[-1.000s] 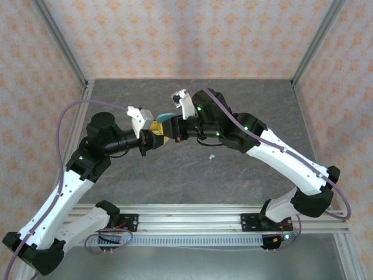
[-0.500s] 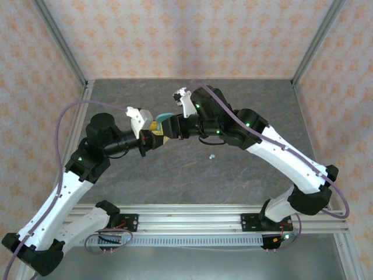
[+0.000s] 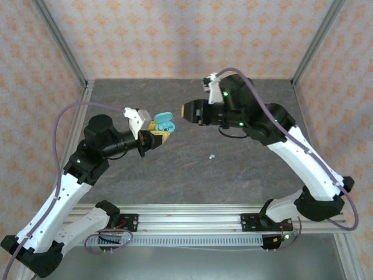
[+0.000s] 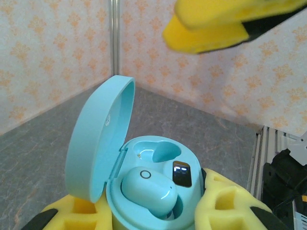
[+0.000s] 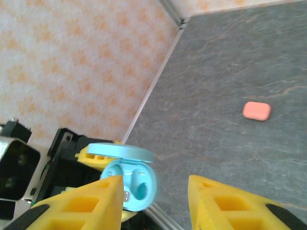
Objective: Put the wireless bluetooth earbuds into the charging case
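Looking from above, we see the left gripper (image 3: 156,133) raised over the worktop (image 3: 175,169), its jaws pinching the light teal charging case (image 4: 96,143) by its base. The lid of the case stands open. One teal earbud (image 4: 146,191) sits in the near well, and the far well (image 4: 156,151) beside it stands empty. The right gripper (image 3: 186,109) hangs near the case but apart from it, jaws spread with nothing between them. A second teal earbud (image 3: 212,156) lies loose on the worktop, well apart from both grippers. From the right wrist we also see a small salmon-pink rounded thing (image 5: 256,110) lying on the worktop; we cannot tell what it is.
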Robot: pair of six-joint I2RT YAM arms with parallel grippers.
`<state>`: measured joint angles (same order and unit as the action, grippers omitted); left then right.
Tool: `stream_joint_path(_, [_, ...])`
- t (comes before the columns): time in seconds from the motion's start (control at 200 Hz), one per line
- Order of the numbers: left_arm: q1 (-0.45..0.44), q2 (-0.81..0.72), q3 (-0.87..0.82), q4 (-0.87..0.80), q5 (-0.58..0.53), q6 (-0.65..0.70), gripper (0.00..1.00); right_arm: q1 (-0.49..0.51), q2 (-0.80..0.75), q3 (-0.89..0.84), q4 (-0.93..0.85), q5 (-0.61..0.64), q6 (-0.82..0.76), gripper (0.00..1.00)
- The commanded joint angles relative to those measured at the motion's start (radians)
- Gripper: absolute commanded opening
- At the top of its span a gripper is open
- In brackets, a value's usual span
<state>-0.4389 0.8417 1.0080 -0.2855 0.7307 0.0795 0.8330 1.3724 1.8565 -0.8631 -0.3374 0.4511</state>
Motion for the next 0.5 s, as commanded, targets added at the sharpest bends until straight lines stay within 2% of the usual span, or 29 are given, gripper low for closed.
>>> stream_joint_path(0.0, [-0.007,-0.012,-0.014,0.026,-0.020,0.013,0.05,-0.078,-0.075,-0.071,0.002,-0.013,0.089,0.39])
stream_joint_path(0.15, [-0.008,-0.005,-0.015,0.012,-0.019,0.017,0.05,-0.261,-0.093,-0.279,-0.101,-0.062,0.213,0.40])
stream_joint_path(0.24, [-0.007,-0.001,-0.018,-0.004,-0.013,0.022,0.05,-0.327,-0.084,-0.457,-0.097,-0.108,0.251,0.39])
stream_joint_path(0.375, [-0.007,-0.005,-0.029,-0.030,-0.010,0.026,0.05,-0.361,-0.065,-0.667,0.051,-0.162,0.309,0.39])
stream_joint_path(0.495, [-0.007,-0.012,-0.044,-0.031,-0.011,0.020,0.06,-0.364,0.011,-0.727,0.105,-0.152,0.314,0.39])
